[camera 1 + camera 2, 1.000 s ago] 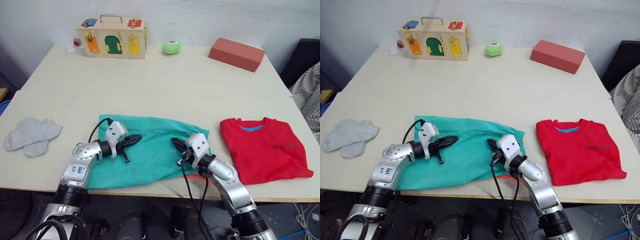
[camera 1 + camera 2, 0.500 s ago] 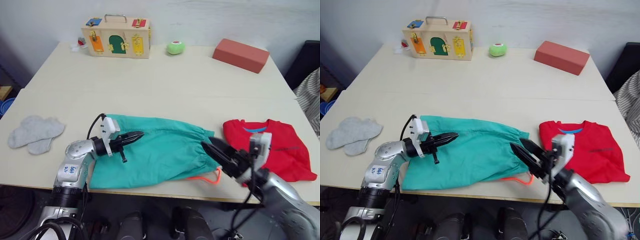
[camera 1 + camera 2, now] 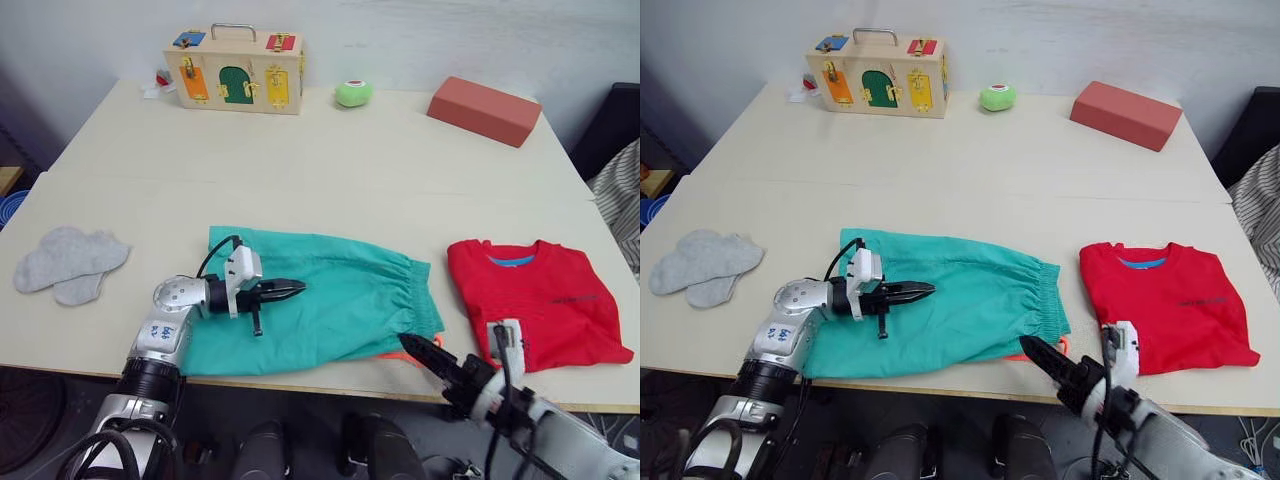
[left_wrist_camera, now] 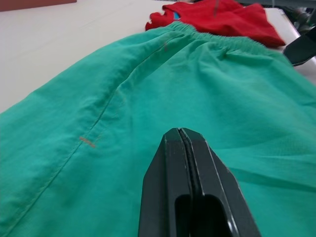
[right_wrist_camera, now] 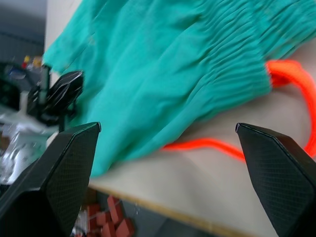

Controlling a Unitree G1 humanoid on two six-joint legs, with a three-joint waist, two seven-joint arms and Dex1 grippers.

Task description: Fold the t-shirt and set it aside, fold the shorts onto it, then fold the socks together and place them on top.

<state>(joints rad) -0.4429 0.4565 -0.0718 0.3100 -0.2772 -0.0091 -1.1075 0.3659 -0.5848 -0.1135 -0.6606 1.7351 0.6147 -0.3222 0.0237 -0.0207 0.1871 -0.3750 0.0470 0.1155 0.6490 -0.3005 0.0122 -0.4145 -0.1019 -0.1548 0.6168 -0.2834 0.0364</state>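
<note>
Red t-shirt (image 3: 535, 300) folded right — teal shorts (image 3: 330, 300) flat centre, grey socks (image 3: 68, 262) apparently overlapping, left.

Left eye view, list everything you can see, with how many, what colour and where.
shorts: one, teal-green, flat at the table's near middle
drawstring: one, orange-pink, at the shorts' waist by the near edge
t-shirt: one, red, near right
socks: two, light grey, near left
wooden latch box: one, tan with coloured doors, far left
green round thing: one, far middle
brick-red block: one, far right
table: one, beige
left gripper: fingers shut, over the shorts
right gripper: fingers open, at the near edge beside the drawstring
</note>
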